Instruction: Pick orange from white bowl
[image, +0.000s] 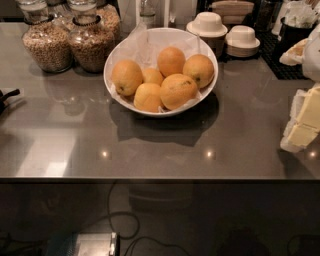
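View: the camera view, looking down over a grey counter from its near edge.
White bowl: the white bowl stands on the counter, towards the back and just left of centre, upright.
Bowl lining: crinkled white paper covers the inside and rises above the rim at the back.
Bowl contents: six oranges, heaped and touching one another (the whole pile sits inside the rim, on the paper).
Orange positions: one at the left wall, one at the back, one at the right wall, a smaller one in the middle, two at the front.
Gripper: the gripper shows at the right edge, pale white and yellow, over the counter, well apart from the bowl and nearer the camera than it.
Gripper state: cannot tell whether it is released or clenched; no orange is seen in it.
Glass jars: two glass jars stand at the back left, side by side, just beside the bowl, each filled with brown grain or cereal; a third shows partly behind them.
Cups: two small white upturned cups on saucers stand behind the bowl to its right.
Black mat: a black mat lies at the back right.
Under the counter: dark floor with cables and a grey box.
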